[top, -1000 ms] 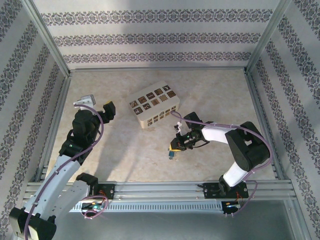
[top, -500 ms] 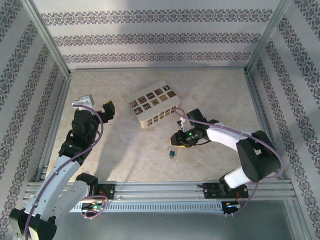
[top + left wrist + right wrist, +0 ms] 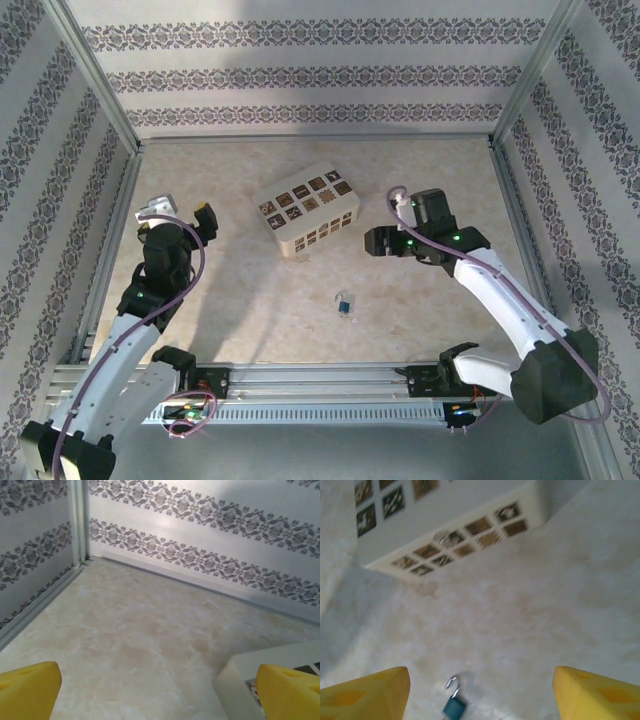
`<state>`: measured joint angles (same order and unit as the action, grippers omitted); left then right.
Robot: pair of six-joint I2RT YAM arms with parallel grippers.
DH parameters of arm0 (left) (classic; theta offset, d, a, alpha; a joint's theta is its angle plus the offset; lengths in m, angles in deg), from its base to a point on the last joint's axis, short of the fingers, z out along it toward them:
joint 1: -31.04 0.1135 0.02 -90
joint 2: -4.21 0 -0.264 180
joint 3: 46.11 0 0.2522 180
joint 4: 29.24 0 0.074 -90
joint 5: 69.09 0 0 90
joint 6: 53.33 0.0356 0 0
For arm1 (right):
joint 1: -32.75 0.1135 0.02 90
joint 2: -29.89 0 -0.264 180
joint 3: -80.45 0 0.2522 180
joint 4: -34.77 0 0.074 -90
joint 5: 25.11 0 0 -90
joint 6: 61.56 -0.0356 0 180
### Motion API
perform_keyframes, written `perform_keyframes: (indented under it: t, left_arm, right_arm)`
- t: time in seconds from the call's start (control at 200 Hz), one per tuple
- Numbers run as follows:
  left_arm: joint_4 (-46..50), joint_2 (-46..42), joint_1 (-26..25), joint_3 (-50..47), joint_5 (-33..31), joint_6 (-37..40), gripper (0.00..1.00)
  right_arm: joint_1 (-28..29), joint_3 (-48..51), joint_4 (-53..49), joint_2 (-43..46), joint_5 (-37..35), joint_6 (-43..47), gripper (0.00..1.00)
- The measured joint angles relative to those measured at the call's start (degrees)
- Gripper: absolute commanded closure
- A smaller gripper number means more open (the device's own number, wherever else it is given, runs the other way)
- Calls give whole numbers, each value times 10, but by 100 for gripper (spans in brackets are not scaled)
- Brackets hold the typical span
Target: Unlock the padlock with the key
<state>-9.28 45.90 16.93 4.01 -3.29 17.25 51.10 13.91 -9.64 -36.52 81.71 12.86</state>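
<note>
The padlock [image 3: 344, 305] is small, with a blue body and a silver shackle [image 3: 451, 683]. It lies flat on the pale marbled table [image 3: 250, 300], and the shackle looks swung open, one end free.

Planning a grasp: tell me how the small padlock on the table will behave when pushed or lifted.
The padlock looks small with a blocky blue body, so it would probably slide on the smooth table rather than roll. Its metal hoop appears swung open, so it may swivel when lifted.

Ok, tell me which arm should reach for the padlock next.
Right, probably: the right gripper is open and nearer, with the padlock in its wrist view. The left gripper faces the back wall, farther off.
</note>
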Motion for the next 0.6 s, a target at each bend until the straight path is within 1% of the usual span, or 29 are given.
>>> perform_keyframes:
  t: [0.155, 0.265, 0.355, 0.455, 0.6]
  left_arm:
    - [-1, -6, 4, -19, -29, 7, 1]
    - [-8, -9, 7, -39, -48, 20, 1]
    - [-28, -9, 7, -61, -66, 37, 1]
    - [-51, -9, 8, -86, -88, 57, 1]
    - [-77, -3, 14, -109, -108, 85, 1]
  right_arm:
    - [-30, -7, 14, 33, -56, 43, 13]
    - [-52, 3, 58, 70, -91, 68, 2]
    - [-74, 38, 119, 106, -117, 86, 2]
    - [-100, 101, 197, 134, -142, 106, 2]
    - [-140, 180, 284, 123, -161, 124, 2]
